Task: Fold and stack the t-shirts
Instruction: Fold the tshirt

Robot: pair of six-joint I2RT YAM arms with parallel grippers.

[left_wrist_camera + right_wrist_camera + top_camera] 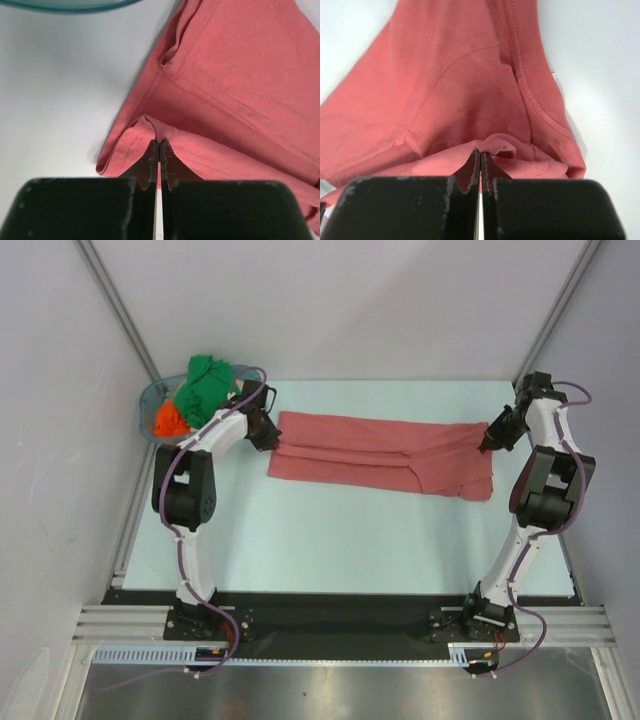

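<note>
A salmon-red t-shirt (385,454) lies folded into a long band across the middle of the table. My left gripper (272,437) is shut on its left end; the wrist view shows cloth (225,100) pinched into a small ridge at my closed fingertips (159,145). At the right end my right gripper (490,439) is also shut, pinching a fold of the same shirt (460,90) between its tips (480,154). A bright green t-shirt (204,386) and an orange one (168,421) sit bunched in the tub at the back left.
The clear blue-tinted tub (146,400) stands at the table's back left corner, right behind my left arm; its rim (65,5) shows at the top of the left wrist view. Enclosure walls rise on both sides and at the back.
</note>
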